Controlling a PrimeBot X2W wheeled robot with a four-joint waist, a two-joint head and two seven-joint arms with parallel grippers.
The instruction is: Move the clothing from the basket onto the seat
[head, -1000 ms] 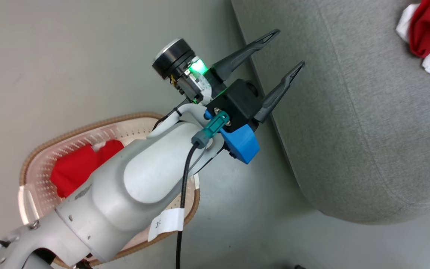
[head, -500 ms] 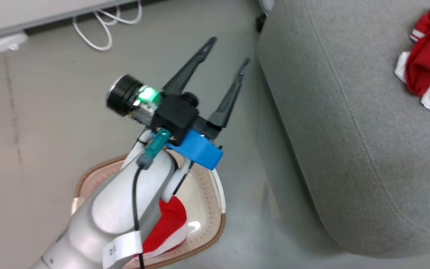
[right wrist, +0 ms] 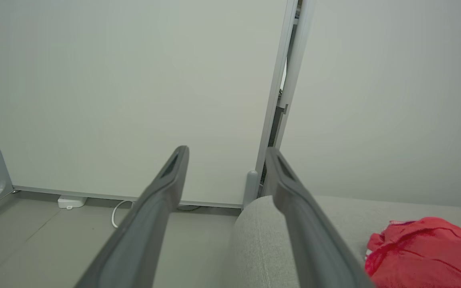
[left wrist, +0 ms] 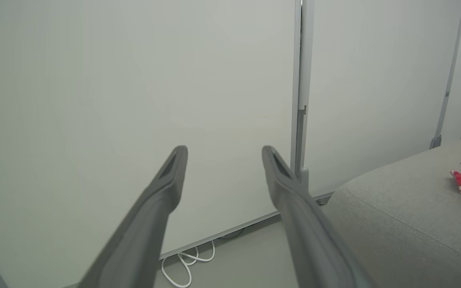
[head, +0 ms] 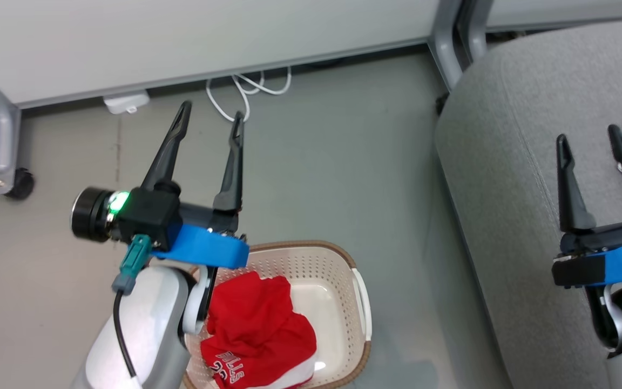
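Left gripper (head: pixel 213 109), right gripper (head: pixel 587 133): empty, fingers apart. Red shirt (head: pixel 257 319) heaped in basket (head: pixel 362 302). Risk: shallow pinch may slip, or dragged shirt may tip basket before reaching seat (head: pixel 505 189).

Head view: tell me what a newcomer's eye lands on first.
The bright red soft garment with lettering, bunched in the cream perforated plastic basket at bottom centre. Then two open dark-fingered grippers: the left gripper poised beside the basket, the right gripper over the large grey fabric seat at right.
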